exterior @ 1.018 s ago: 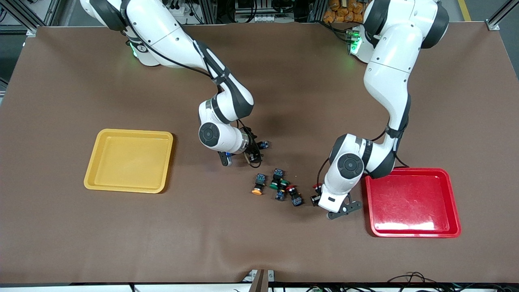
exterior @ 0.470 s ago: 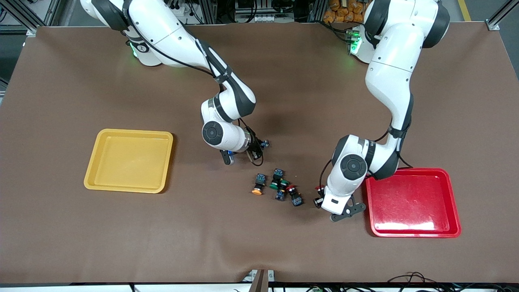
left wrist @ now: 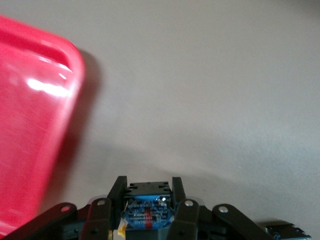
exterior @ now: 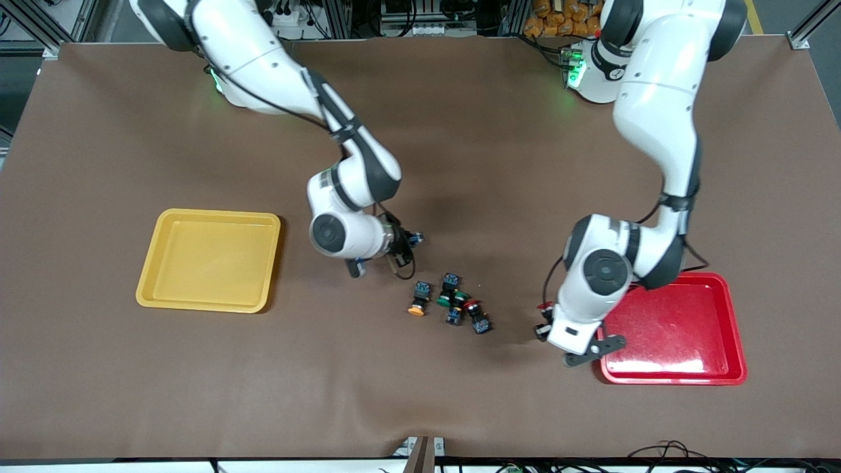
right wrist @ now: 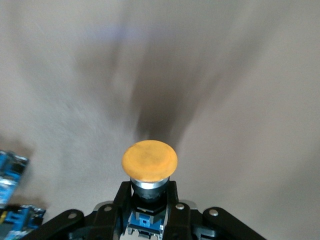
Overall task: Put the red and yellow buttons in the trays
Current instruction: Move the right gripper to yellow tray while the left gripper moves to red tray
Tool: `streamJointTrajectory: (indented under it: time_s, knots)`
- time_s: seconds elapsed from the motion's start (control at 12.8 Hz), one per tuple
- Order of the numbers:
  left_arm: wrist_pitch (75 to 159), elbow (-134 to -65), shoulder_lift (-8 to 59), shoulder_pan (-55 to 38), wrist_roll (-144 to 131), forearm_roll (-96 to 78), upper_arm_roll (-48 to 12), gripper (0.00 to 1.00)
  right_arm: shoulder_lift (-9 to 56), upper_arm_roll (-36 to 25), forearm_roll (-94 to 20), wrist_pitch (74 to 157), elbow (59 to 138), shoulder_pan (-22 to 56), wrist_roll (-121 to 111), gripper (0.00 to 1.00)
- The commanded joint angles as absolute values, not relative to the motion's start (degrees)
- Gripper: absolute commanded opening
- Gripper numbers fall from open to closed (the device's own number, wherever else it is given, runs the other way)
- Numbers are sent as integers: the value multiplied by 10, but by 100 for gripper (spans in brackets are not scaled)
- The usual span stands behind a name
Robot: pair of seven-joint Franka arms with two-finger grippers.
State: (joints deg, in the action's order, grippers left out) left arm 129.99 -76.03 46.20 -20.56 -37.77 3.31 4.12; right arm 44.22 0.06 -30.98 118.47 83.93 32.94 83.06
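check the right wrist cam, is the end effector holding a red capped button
No, the right end effector is shut on a button with an orange-yellow cap, held above the bare brown table.

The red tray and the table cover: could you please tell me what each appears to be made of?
Red tray: probably glossy moulded plastic, judging by the bright highlights on its floor and its rounded rim. Table cover: seemingly a matte brown mat, perhaps rubber or paper; it shows no glare and lies flat at the edge nearest the front camera.
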Motion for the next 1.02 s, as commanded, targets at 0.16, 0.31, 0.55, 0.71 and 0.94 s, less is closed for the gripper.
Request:
streamJointTrajectory:
  time_s: [0.16,0.31,0.55,0.71,0.94]
  knots:
    - [1267,-777,433,-140,-255,46,35,0,421,4,-279,1001,804,204,559,0]
    - [1267,-780,434,-109,-190,46,34,0,411,1,-236,959,804,155,436,0]
    - [1268,-780,440,-73,-112,42,33,0,404,1,-115,918,809,81,249,0]
    - [1268,-780,448,-39,-43,38,31,0,403,1,-89,917,817,34,117,0]
    - [1275,-780,465,-4,38,24,30,0,410,2,-56,937,822,-23,-30,0]
